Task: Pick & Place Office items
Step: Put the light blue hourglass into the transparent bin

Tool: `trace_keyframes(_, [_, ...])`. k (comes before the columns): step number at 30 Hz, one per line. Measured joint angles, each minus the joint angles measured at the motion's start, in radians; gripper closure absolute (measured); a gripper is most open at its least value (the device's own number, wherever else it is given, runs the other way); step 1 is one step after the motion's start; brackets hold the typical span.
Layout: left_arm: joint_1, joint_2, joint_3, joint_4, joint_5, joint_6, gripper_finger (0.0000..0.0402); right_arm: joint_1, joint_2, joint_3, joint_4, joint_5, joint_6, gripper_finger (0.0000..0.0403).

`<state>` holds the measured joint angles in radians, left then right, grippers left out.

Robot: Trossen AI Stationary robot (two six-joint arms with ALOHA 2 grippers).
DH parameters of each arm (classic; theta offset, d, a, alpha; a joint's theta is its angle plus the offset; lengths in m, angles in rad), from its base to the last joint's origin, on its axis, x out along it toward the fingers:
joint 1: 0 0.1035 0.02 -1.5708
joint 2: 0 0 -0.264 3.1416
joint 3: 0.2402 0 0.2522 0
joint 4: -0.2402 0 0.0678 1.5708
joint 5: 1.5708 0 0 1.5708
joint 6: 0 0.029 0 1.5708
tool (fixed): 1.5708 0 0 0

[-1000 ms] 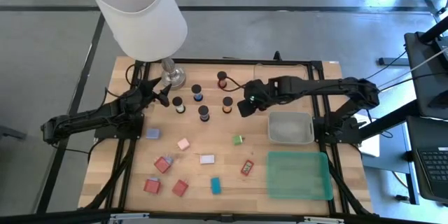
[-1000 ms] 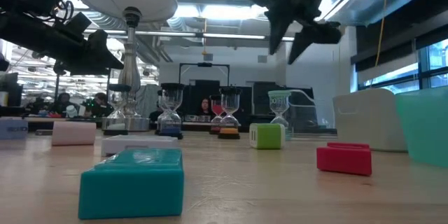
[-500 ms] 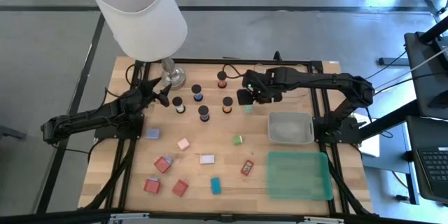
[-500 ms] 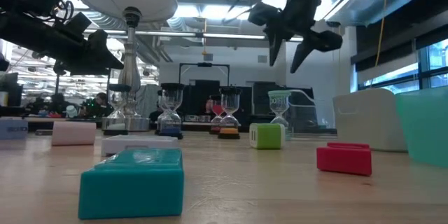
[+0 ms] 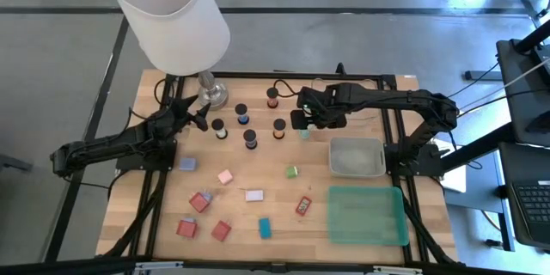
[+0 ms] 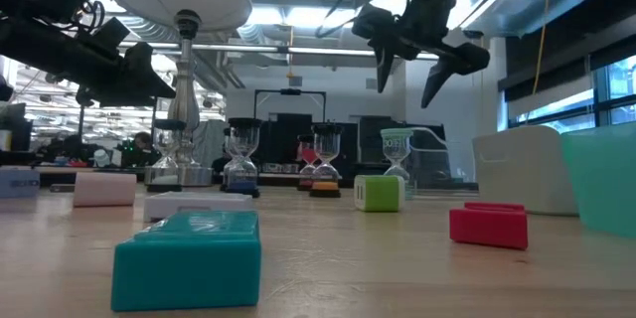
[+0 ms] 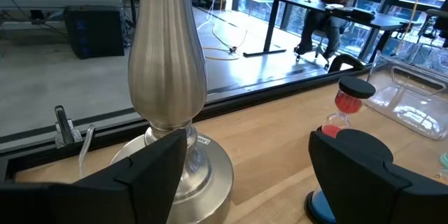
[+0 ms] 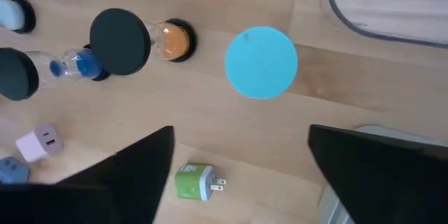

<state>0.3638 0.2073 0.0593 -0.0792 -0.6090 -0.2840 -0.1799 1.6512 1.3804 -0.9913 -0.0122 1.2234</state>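
Note:
My right gripper (image 5: 300, 119) (image 6: 405, 87) is open and hangs in the air above the mint hourglass (image 5: 302, 134) (image 6: 396, 157), its fingers pointing down. In the right wrist view the mint cap (image 8: 261, 62) lies between and ahead of the two fingers, untouched. Beside it stand black-capped hourglasses, among them the orange one (image 8: 171, 42) (image 5: 279, 127). Small blocks lie nearer: green (image 5: 292, 172), pink (image 5: 225, 176), white (image 5: 253, 195), teal (image 5: 265, 228), several red (image 5: 200, 201). My left gripper (image 5: 197, 117) (image 7: 245, 175) waits open by the lamp base (image 7: 168, 77).
The tall lamp with the white shade (image 5: 176, 17) stands at the far left. A grey tray (image 5: 357, 156) and a green tray (image 5: 367, 215) sit on the right side, and a clear tray (image 8: 392, 7) lies beyond the mint hourglass. Bare wood shows between the hourglasses and the blocks.
My right gripper has moved a little toward the table's far edge and turned its fingers more straight down. The mint hourglass, covered by it in the high view a second ago, now shows just near of it. Nothing on the table has moved.

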Motion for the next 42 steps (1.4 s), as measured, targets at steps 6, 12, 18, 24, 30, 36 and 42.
trace_keyframes(6, [0.0,0.0,0.0,0.0,0.0,0.0,0.0105,-0.003,0.016,0.0,0.002,0.004,0.022,0.0011])
trace_keyframes(12, [0.0,0.0,0.0,0.0,0.0,0.0,0.0105,-0.031,0.098,0.0,0.007,-0.053,0.046,0.0015])
trace_keyframes(18, [0.0,0.0,0.0,0.0,0.0,0.0,0.0105,-0.048,0.147,-0.001,0.005,-0.138,0.049,0.0005])
trace_keyframes(24, [0.0,0.0,0.0,0.0,0.0,0.0,0.0105,-0.048,0.148,-0.001,0.008,-0.08,0.073,0.0006])
trace_keyframes(30, [0.0,0.0,0.0,0.0,0.0,0.0,0.0105,-0.052,0.148,-0.001,0.026,0.01,0.146,0.0007])
trace_keyframes(36, [0.0,0.0,0.0,0.0,0.0,0.0,0.0105,-0.052,0.148,-0.001,0.05,0.08,0.208,0.0007])
trace_keyframes(42, [0.0,0.0,0.0,0.0,0.0,0.0,0.0105,-0.047,0.156,0.0,0.05,0.105,0.228,0.0007])
